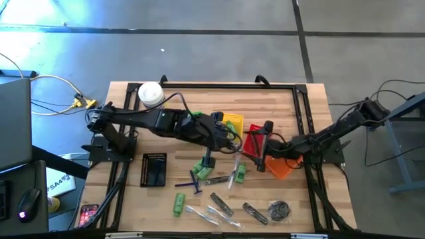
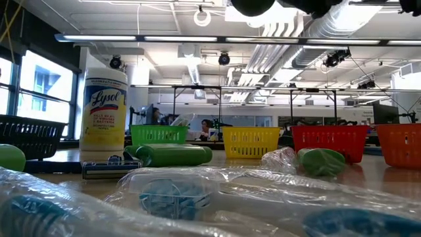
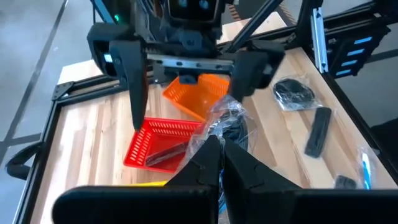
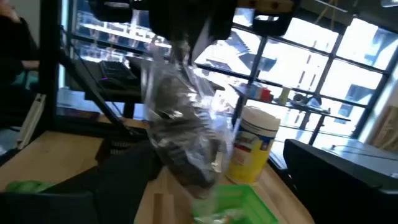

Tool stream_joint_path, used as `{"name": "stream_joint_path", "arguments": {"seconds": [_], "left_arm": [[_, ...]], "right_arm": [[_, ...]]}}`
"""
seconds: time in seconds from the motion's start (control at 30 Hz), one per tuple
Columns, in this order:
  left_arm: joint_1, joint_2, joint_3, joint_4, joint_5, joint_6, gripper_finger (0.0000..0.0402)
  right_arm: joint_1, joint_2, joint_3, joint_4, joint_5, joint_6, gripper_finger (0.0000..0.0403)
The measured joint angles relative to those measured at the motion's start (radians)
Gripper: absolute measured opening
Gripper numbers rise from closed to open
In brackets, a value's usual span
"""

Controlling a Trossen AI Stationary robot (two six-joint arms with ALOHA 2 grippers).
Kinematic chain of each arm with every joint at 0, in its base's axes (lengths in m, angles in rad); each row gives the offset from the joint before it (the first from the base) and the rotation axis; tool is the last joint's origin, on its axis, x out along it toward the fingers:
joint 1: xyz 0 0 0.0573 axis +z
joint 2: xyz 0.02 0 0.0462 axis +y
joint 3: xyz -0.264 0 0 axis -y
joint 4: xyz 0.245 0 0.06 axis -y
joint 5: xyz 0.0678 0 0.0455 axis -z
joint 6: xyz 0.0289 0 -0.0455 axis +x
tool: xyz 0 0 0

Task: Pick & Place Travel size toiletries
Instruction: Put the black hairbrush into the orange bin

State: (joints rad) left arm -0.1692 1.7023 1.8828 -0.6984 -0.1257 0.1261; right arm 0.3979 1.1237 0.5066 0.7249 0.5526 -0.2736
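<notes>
My left gripper [image 1: 231,138] [image 3: 221,157] is shut on a clear plastic packet [image 3: 231,124] [image 4: 186,124] with a dark round pouch inside, held above the table near the red basket [image 3: 158,142]. My right gripper [image 1: 261,142] [image 3: 186,102] faces it, open, with its fingers just beyond the packet. Several toiletries lie on the near half of the table. Among them are green bottles [image 1: 202,167] [image 1: 178,204], a dark blue razor [image 1: 194,180], dark grey pieces [image 1: 222,202], clear packets [image 1: 199,212] and another round pouch [image 1: 279,211]. My left gripper pinches the clear packet's crumpled top edge [image 3: 214,138] between its two shut fingers. The packet is lifted clear. In the right wrist view it hangs below the gripper, with the dark pouch [image 4: 180,149] low inside it.
The red basket [image 1: 252,143] holds a dark stick [image 3: 165,152]. An orange basket [image 1: 282,167] lies beside it, with a yellow basket [image 1: 232,123] toward the far side. A black basket [image 1: 154,169] sits at the left. A white jar [image 1: 151,93] stands at the far left corner.
</notes>
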Motion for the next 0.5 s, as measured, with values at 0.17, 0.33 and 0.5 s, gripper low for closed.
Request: {"name": "stream_joint_path", "arguments": {"seconds": [0.17, 0.33, 0.5], "left_arm": [[0.000, 0.000, 0.000, 0.007, 0.000, 0.008, 0.0000], [0.000, 0.000, 0.000, 0.008, 0.000, 0.009, 0.0000], [0.000, 0.000, 0.000, -0.002, 0.000, 0.010, 0.0000]], "right_arm": [[-0.045, 0.073, 0.058, -0.013, -0.066, 0.064, 0.0353], [-0.059, 0.133, 0.096, -0.015, -0.080, 0.068, 0.0310], [-0.060, 0.142, 0.106, -0.002, -0.044, 0.090, 0.0211]]}}
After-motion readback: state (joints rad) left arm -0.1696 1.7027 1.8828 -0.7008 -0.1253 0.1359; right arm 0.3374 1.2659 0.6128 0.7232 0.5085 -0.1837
